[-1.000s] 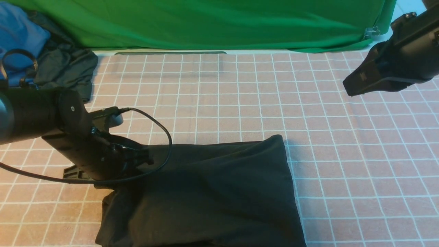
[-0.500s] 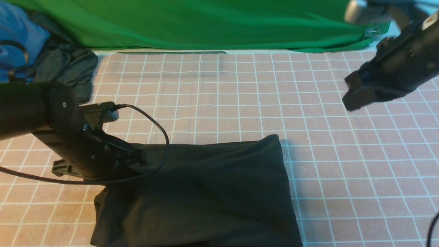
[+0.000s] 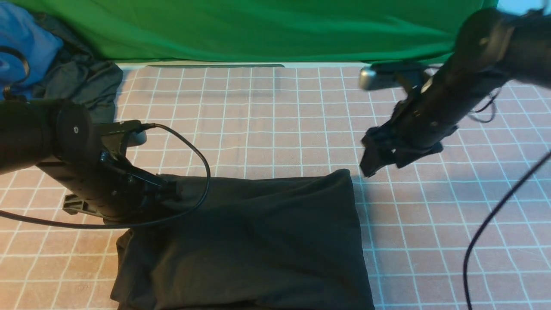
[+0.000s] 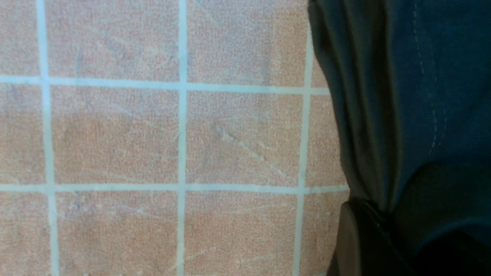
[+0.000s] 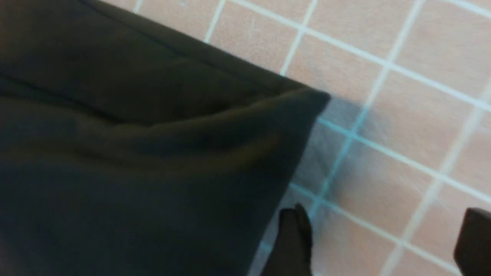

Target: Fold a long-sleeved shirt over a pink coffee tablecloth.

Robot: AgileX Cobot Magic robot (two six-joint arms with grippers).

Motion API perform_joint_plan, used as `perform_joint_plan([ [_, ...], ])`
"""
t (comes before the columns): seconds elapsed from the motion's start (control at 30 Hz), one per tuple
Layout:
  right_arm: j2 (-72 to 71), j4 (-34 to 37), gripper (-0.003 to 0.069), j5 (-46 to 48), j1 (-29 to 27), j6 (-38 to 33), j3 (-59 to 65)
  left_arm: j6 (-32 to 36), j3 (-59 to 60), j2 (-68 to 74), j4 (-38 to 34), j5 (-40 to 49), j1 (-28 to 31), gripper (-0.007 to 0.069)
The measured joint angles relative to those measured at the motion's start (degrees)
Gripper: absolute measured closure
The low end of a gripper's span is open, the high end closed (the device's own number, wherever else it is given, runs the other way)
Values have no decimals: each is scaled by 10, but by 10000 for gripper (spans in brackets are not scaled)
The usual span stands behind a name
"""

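Observation:
The long-sleeved shirt [image 3: 258,241] lies folded into a black rectangle, plain side up, at the near middle of the pink coffee tablecloth [image 3: 275,120]. No lettering shows. My left gripper [image 3: 170,193] sits at the shirt's far left corner, shut on gathered fabric. In the left wrist view the shirt [image 4: 422,76] bunches into the gripper [image 4: 387,222] beside bare tablecloth [image 4: 115,134]. My right gripper [image 3: 370,165] hovers just right of the shirt's far right corner. In the right wrist view it [image 5: 383,241] stands open over the tablecloth [image 5: 402,153], next to the shirt's corner [image 5: 134,153].
A green cloth [image 3: 258,30] hangs along the back. A blue garment [image 3: 26,43] and a dark grey garment [image 3: 82,82] lie at the far left. The left arm's cable [image 3: 202,163] loops over the shirt's edge; another cable [image 3: 486,232] hangs at the right.
My right arm has swung down and left from the far right edge to the shirt's far right corner. The left gripper and the shirt have shifted slightly left.

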Motion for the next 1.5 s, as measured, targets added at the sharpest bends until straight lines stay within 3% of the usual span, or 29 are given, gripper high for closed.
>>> perform_joint_plan([
  [0.4, 85, 29, 69, -4, 39, 0, -63, 0, 0, 0, -1, -9, 0, 541],
  [0.5, 96, 37, 105, -1, 39, 0, -67, 0, 0, 0, -10, -19, 0, 541],
  [0.63, 99, 40, 284, 10, 39, -7, -68, 0, 0, 0, -18, -30, 0, 541],
  [0.73, 100, 40, 508, 15, 42, -24, -68, 0, 0, 0, -19, -34, 0, 541],
  [0.8, 100, 41, 560, 14, 42, -32, -68, 0, 0, 0, -20, -36, 0, 541],
  [1.5, 114, 45, 568, -28, -8, -43, -167, -32, -57, 37, -22, -144, 1, 541],
])
